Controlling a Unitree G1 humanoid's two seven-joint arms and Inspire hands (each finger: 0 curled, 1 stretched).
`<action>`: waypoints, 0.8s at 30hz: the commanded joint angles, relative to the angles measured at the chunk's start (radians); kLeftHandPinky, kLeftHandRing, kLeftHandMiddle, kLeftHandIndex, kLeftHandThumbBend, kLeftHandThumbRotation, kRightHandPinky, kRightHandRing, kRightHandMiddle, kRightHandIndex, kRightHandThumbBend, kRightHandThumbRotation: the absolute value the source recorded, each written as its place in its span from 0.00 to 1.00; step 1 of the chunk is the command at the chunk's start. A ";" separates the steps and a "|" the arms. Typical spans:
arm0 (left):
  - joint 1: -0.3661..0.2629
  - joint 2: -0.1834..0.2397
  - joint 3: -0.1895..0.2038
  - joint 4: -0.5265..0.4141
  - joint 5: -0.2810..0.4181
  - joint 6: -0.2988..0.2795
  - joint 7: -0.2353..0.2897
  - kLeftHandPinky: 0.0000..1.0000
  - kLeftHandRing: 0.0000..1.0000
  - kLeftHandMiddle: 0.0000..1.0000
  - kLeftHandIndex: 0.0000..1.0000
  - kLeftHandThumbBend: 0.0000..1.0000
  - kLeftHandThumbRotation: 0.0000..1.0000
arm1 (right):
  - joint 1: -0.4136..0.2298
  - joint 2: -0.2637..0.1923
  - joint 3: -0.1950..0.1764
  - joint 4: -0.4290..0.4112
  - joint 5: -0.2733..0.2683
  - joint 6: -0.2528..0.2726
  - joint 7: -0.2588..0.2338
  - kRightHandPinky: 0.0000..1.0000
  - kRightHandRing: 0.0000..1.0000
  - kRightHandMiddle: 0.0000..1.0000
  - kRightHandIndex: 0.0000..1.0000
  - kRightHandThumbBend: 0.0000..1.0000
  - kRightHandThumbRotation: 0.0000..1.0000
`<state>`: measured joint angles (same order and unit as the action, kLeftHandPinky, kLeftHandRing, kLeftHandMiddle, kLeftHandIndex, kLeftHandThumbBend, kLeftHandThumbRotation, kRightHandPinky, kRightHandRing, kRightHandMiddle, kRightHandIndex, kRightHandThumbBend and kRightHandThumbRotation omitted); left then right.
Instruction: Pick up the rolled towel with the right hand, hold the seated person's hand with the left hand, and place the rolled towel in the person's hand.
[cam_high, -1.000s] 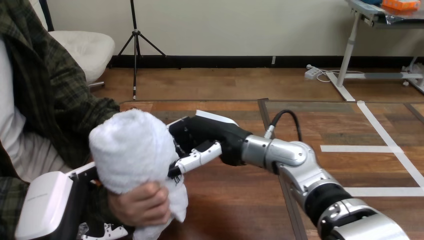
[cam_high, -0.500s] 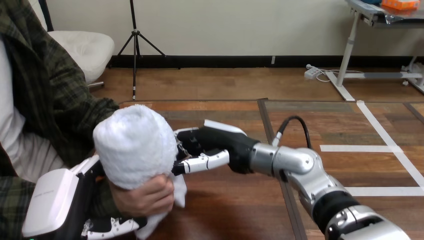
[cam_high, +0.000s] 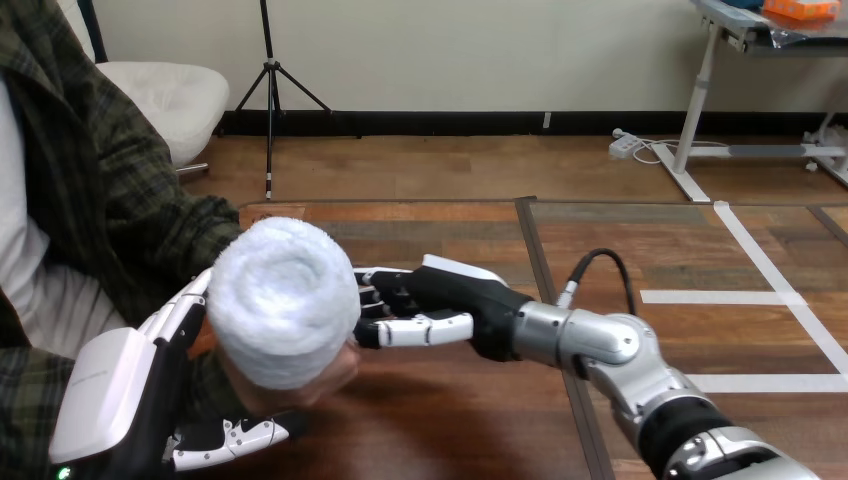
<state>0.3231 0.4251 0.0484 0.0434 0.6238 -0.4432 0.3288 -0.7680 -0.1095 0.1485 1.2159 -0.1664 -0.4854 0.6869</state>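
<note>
The rolled towel (cam_high: 283, 300) sits in the person's hand (cam_high: 305, 385), held just above the worktop (cam_high: 450, 420) with its spiral end tipped up. The left hand (cam_high: 105, 400) is opening and letting go of the person's hand, with its fingers reaching up behind and its thumb tucked underneath. The right hand (cam_high: 450, 295) holds nothing; its fingers are loose and nearly straight, with the tips at the towel's side.
</note>
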 joint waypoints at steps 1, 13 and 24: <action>-0.046 0.010 -0.017 0.028 -0.029 -0.017 -0.025 0.78 0.88 0.93 0.95 1.00 0.46 | -0.024 -0.038 -0.032 -0.079 0.035 -0.050 -0.001 0.79 0.90 0.90 0.96 1.00 0.60; -0.066 0.017 -0.008 0.066 -0.040 -0.025 -0.032 0.88 0.94 0.97 0.99 1.00 0.58 | 0.007 -0.070 -0.059 -0.134 0.095 -0.084 0.019 0.80 0.93 0.92 0.98 1.00 0.61; -0.074 0.012 -0.002 0.091 -0.093 -0.027 -0.070 0.92 0.99 1.00 1.00 1.00 0.67 | 0.052 -0.095 -0.086 -0.203 0.150 -0.095 0.023 0.81 0.94 0.93 0.99 1.00 0.65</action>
<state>0.3005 0.4252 0.0483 0.1228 0.5584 -0.4525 0.2724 -0.7226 -0.1873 0.1045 1.0865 -0.0611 -0.5547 0.7075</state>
